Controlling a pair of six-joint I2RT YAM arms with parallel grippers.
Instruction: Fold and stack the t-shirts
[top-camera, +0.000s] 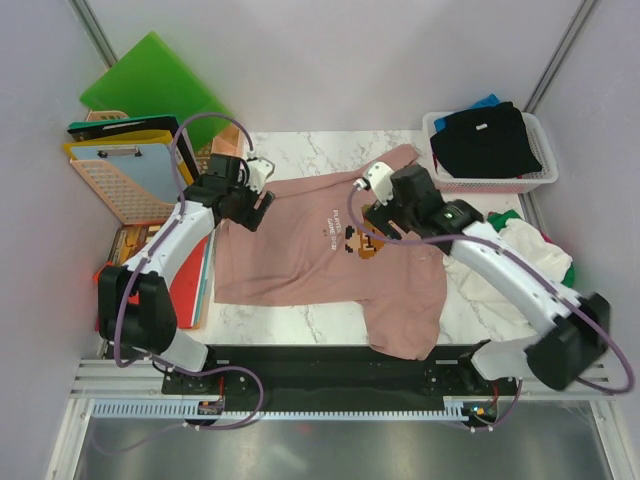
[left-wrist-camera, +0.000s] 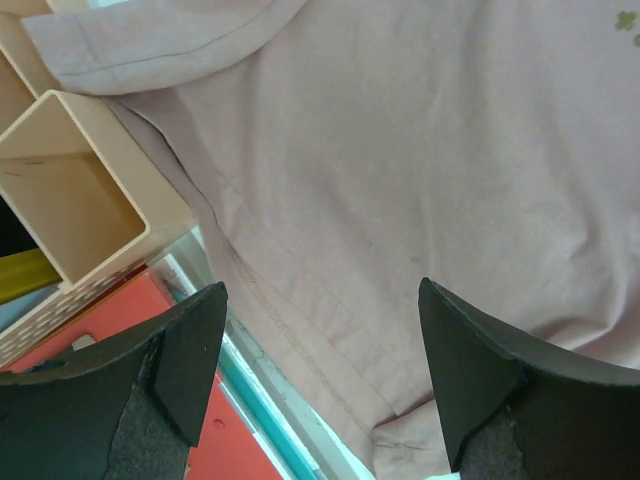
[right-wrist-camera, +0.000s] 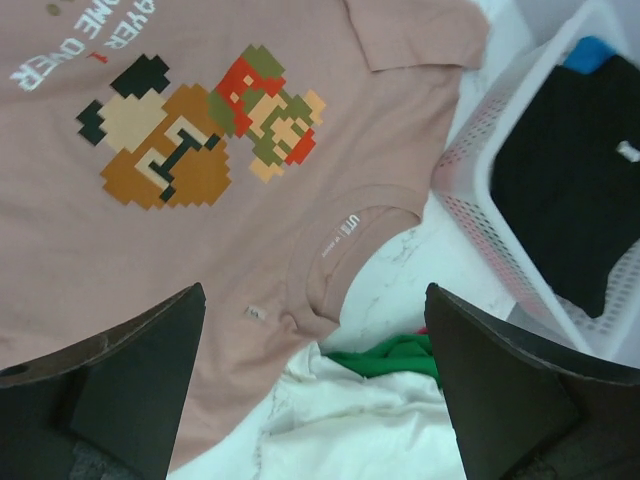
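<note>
A dusty pink t-shirt (top-camera: 300, 260) with a pixel game print lies spread flat on the marble table, hem to the left and collar to the right. My left gripper (top-camera: 252, 208) hovers open over the hem edge (left-wrist-camera: 300, 350), nothing between its fingers (left-wrist-camera: 190, 350). Over the collar (right-wrist-camera: 350, 240) my right gripper (top-camera: 392, 212) also stands open and empty. A white t-shirt (right-wrist-camera: 350, 430) and a green one (right-wrist-camera: 395, 355) lie crumpled just right of the collar. A black t-shirt (top-camera: 485, 140) and a blue one (top-camera: 487, 101) sit in the white basket (top-camera: 540, 178).
Left of the table stand a pink lattice basket (left-wrist-camera: 70, 200) with clipboards (top-camera: 125, 170), a green folder (top-camera: 150, 85) and a red folder (left-wrist-camera: 120, 320). One pink sleeve (top-camera: 410, 325) reaches the table's near edge.
</note>
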